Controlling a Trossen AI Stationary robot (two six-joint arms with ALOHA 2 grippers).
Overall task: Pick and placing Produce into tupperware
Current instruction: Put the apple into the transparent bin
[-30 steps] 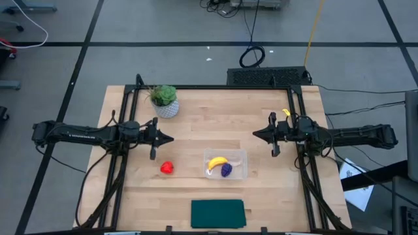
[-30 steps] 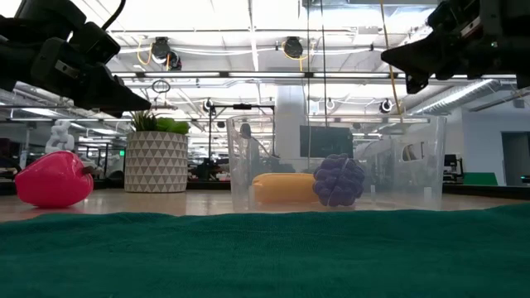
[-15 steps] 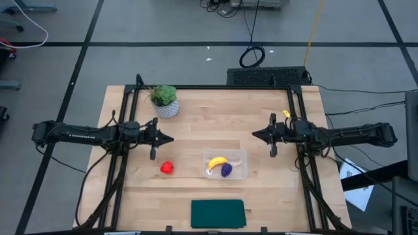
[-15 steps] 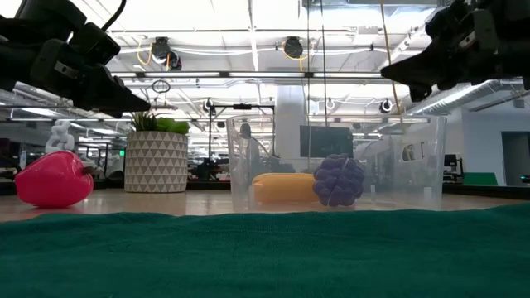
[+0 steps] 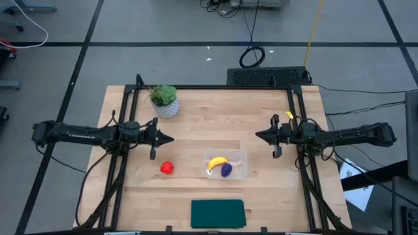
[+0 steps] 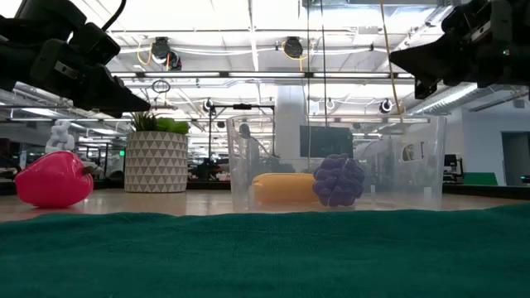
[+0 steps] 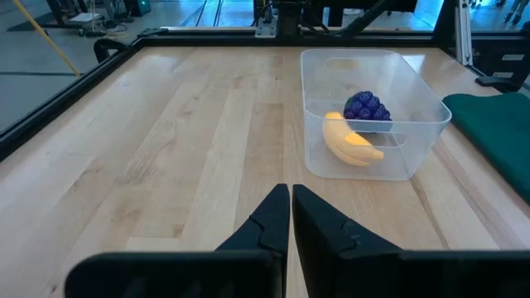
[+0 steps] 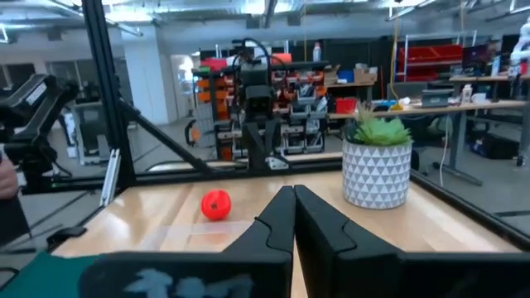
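Observation:
The clear tupperware (image 5: 226, 164) stands on the table and holds the yellow banana (image 5: 217, 162) and the purple grape bunch (image 5: 226, 170); they also show in the left wrist view (image 7: 352, 142) (image 7: 368, 108). The red round fruit (image 5: 167, 168) lies on the wood left of the container. My left gripper (image 5: 171, 138) is shut and empty, raised above the table left of centre. My right gripper (image 5: 257, 136) is shut and empty, raised at the right, facing the left arm.
A green potted plant (image 5: 164, 100) in a white patterned pot stands at the far left. A dark green mat (image 5: 217, 213) lies at the near edge. Black frame rails (image 5: 124, 130) run along both table sides. Bare wood lies between the grippers.
My right gripper has drawn back a little toward the table's right edge, staying raised and shut.

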